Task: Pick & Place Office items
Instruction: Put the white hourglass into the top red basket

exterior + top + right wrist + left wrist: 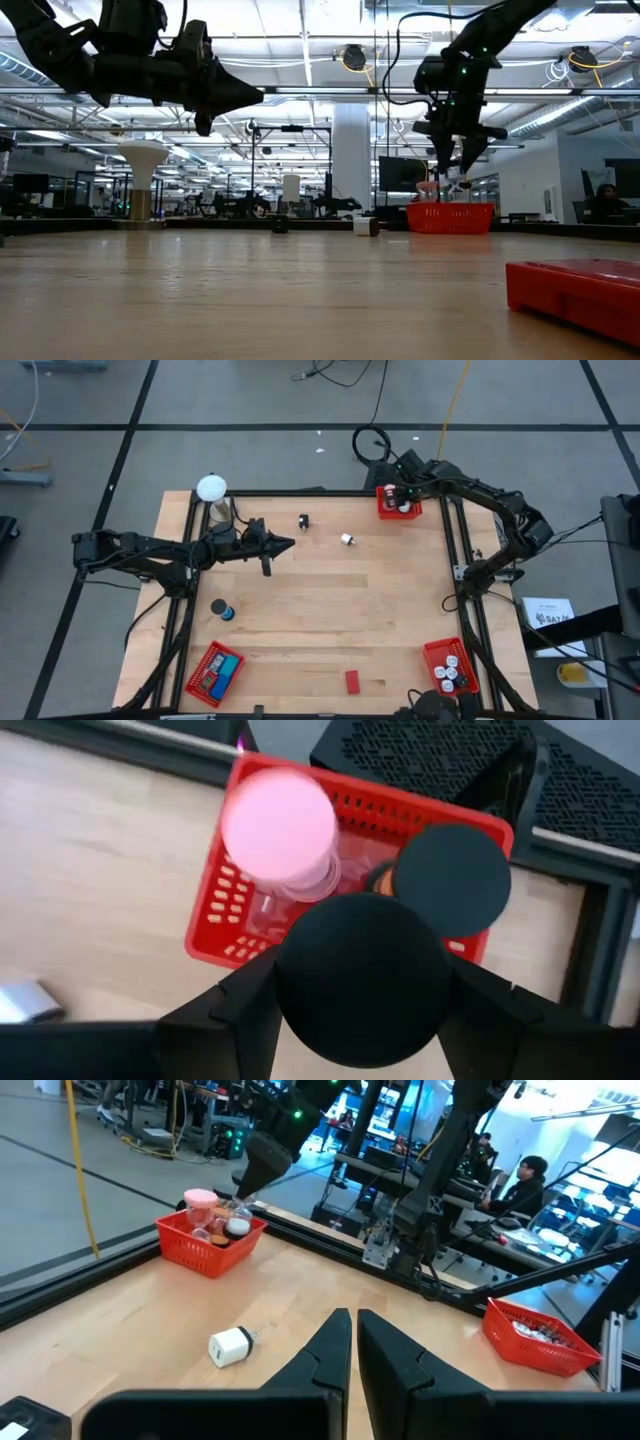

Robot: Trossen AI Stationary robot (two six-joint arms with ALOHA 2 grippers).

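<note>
My right gripper (393, 493) hangs over the red mesh basket (412, 510) at the table's far right corner, shut on a black-topped cylinder (360, 975). In that basket stand a pink-topped round piece (280, 825) and another black-topped piece (452, 880). My left gripper (354, 1342) is shut and empty, held in the air left of centre (290, 544), pointing toward the right edge. A black piece (303, 520) and a small white piece (347, 539) lie on the table beyond it. A small roll (223, 609) and a red block (352, 681) lie nearer. My right gripper holds the black-topped cylinder by its sides (300, 970), pinched between the two fingers (245, 1010). The fingers come from above, pointing down. The cylinder is upright and lifted clear, above the far right basket.
A white ball on a metal stand (211, 488) sits at the far left corner. Red mesh baskets holding items stand at the near left (215, 672) and near right (450, 665) corners. A black frame borders the table. People sit in the room beyond (520, 1180).
</note>
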